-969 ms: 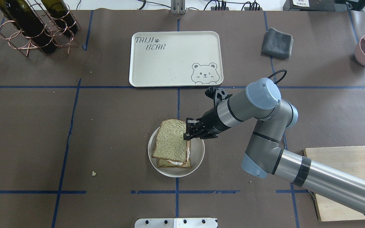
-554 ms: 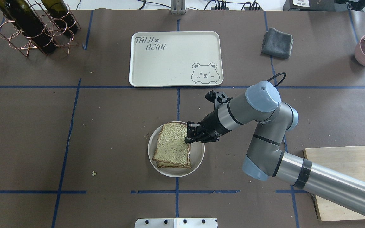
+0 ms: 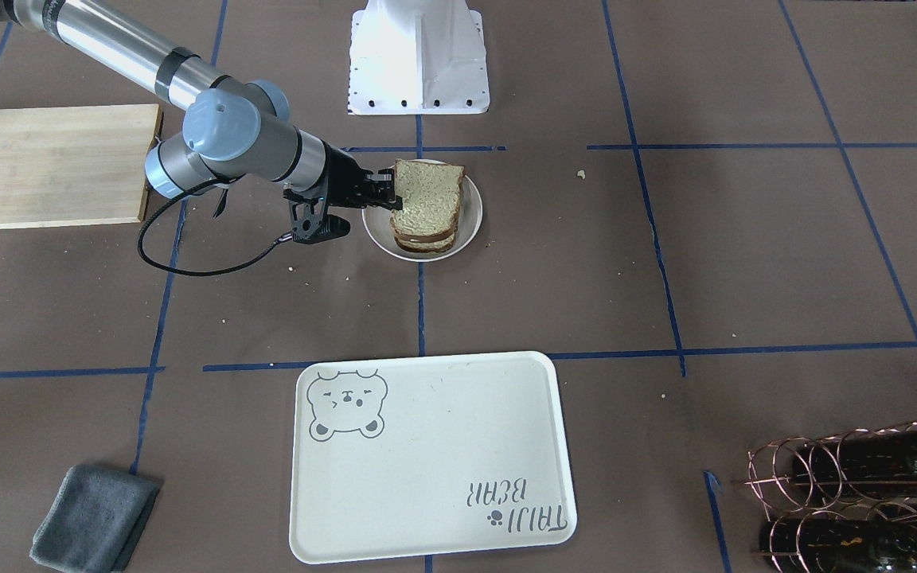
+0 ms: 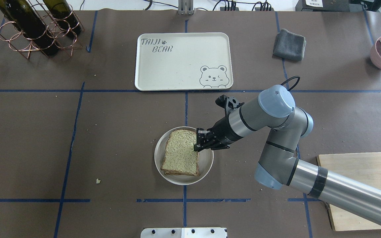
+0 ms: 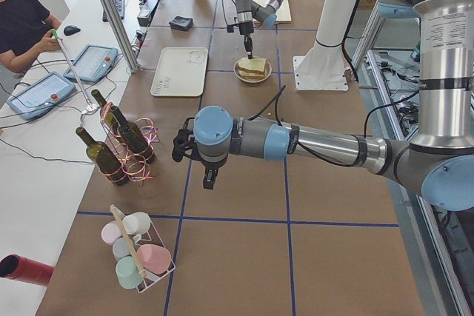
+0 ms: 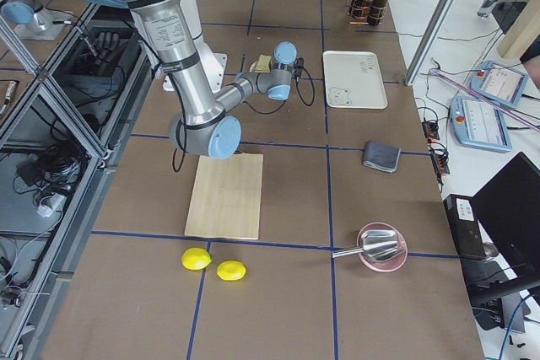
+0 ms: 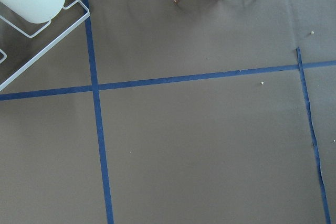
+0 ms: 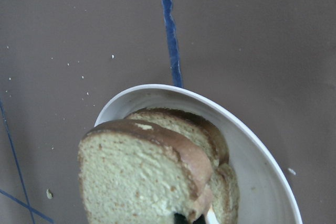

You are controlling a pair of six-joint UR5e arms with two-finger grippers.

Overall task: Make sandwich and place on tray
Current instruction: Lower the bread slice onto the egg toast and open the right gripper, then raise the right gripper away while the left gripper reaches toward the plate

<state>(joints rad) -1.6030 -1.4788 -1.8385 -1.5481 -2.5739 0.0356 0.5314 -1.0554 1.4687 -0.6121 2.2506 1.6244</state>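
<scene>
Also, grey cloth near tray.

Brown-papered table, blue tape lines, white side desk.

The one legible text is the grey lettering "TAIJI BEAR", set in two lines with a small paw print after the first word, in a corner of the cream tray on the bench, diagonally opposite a drawn bear face.
</scene>
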